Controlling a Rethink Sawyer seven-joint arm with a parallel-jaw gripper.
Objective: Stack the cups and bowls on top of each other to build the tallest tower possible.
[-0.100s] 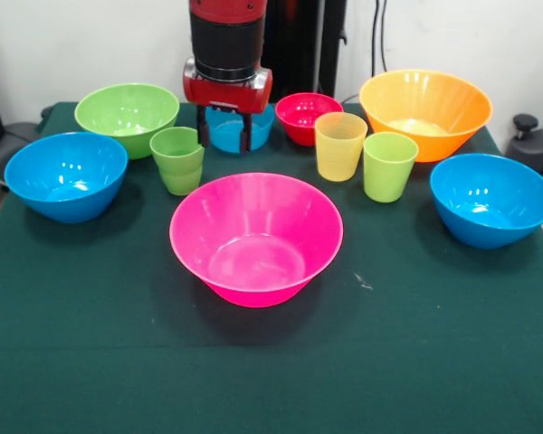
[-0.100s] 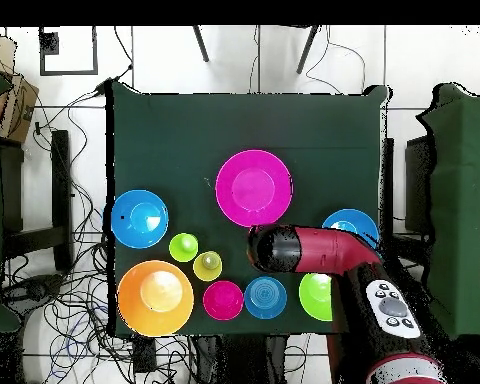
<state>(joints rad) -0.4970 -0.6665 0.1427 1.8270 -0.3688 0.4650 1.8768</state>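
My gripper (image 1: 224, 142) hangs open and empty just in front of the small blue bowl (image 1: 258, 129), right of two nested green cups (image 1: 177, 160). The large pink bowl (image 1: 256, 237) stands alone at the table's middle, with nothing in it. A yellow-orange cup (image 1: 340, 145) and a single green cup (image 1: 389, 165) stand side by side to the right. In the overhead view the arm (image 2: 304, 250) covers the gripper and the nested cups. The pink bowl (image 2: 254, 187), the yellow-orange cup (image 2: 207, 265) and the single green cup (image 2: 183, 247) show there.
Medium blue bowls sit at the left (image 1: 66, 175) and right (image 1: 491, 199). A green bowl (image 1: 127, 116), a small red bowl (image 1: 308, 116) and a large orange bowl (image 1: 425, 110) line the far side. The table wears a dark green cloth (image 1: 271, 371).
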